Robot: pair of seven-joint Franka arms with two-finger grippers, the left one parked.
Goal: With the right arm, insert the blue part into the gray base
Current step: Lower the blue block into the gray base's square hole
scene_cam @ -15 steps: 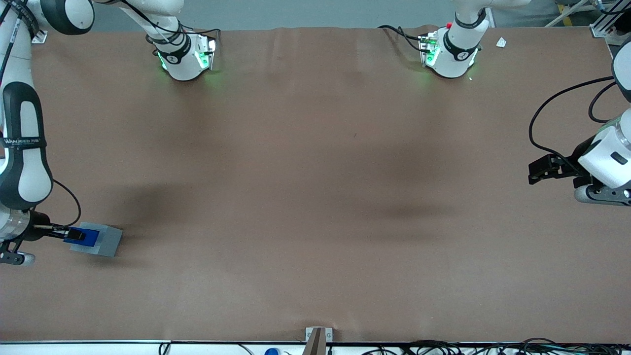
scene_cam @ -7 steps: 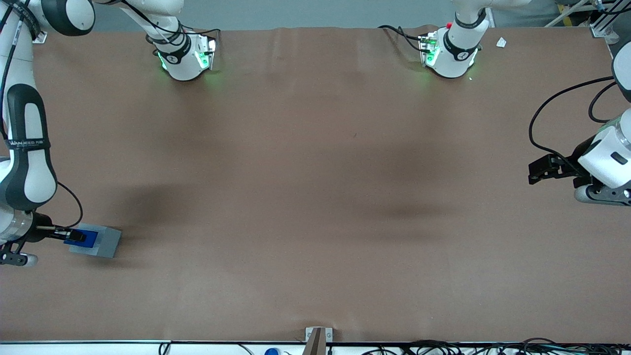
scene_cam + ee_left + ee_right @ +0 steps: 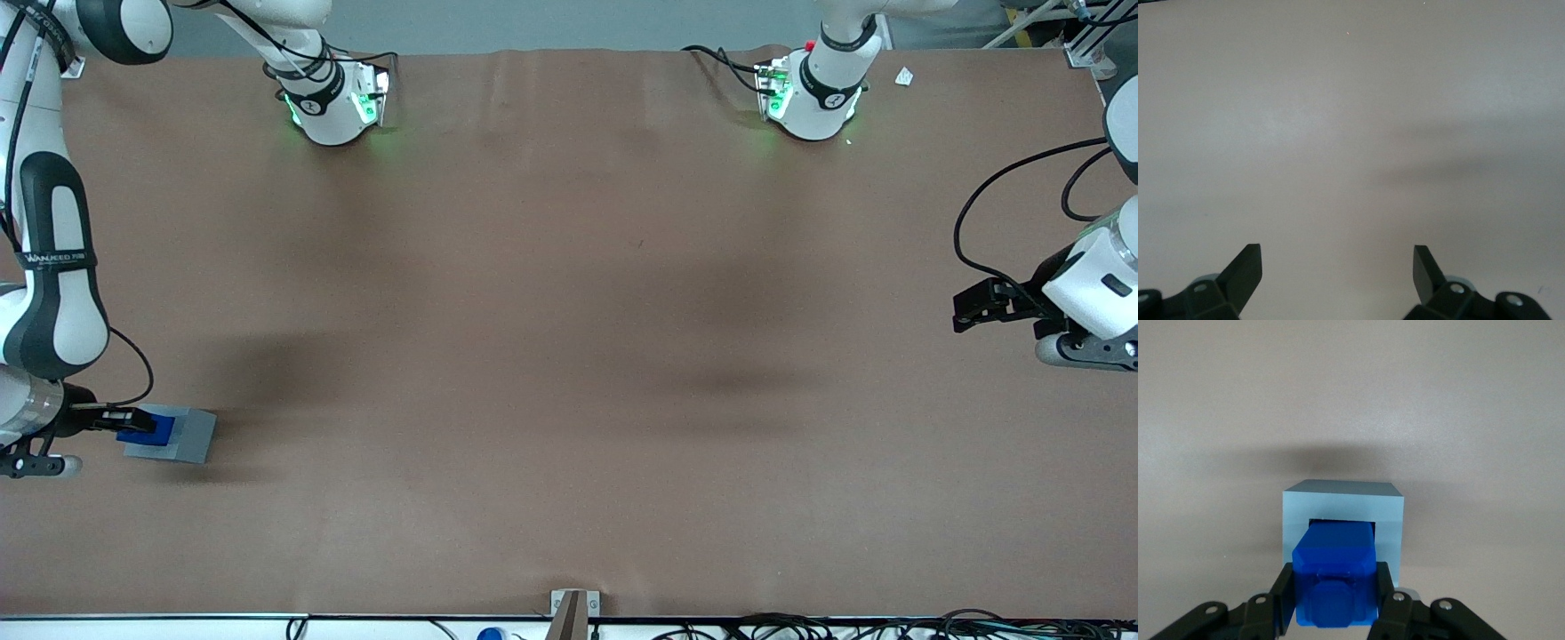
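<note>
Brown paper-covered table [image 3: 569, 356] carried the parts at the working arm's end; white jointed right arm with black sleeves [image 3: 49, 267] reached down there; light-gray square plastic base [image 3: 182, 437] [image 3: 1343, 503] lay flat on the table; black two-finger gripper [image 3: 124, 420] [image 3: 1335, 603] sat directly over the base, fingers [image 3: 1388, 603] clamped on the small bright-blue plastic part [image 3: 149, 430] [image 3: 1335, 570]; the part's leading end sat in the base's dark recess.
</note>
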